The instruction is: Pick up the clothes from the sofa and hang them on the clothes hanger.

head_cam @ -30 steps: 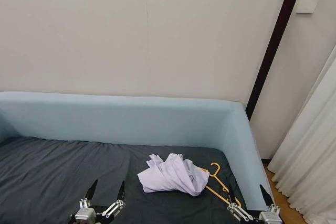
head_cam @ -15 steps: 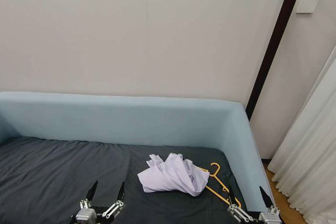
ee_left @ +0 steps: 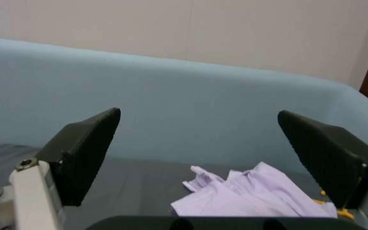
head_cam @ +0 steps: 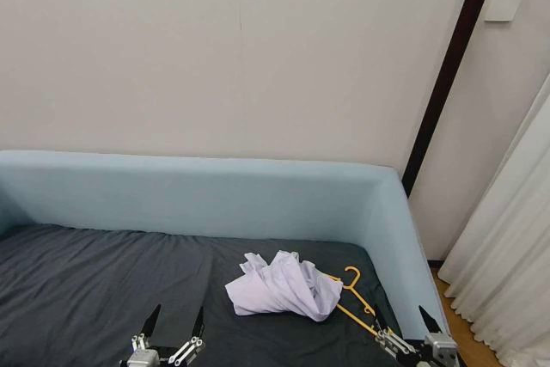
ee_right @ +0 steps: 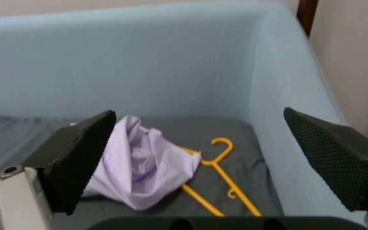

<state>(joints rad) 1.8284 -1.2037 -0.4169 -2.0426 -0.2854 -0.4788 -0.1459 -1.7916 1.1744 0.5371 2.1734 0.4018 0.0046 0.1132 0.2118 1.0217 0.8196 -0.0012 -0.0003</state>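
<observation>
Head view: left gripper, right gripper wide open, empty; approach step; next needs reach to shirt on sofa.

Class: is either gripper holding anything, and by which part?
Nothing is held. The left gripper and right gripper are open, short of the shirt and hanger on the sofa.

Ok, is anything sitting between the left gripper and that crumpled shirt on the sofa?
Nothing visible does. The left gripper, open, hangs low over the dark cushion, and only bare cushion separates it from the shirt ahead to its right. The orange hanger lies beyond the shirt, nearer the right gripper.
</observation>
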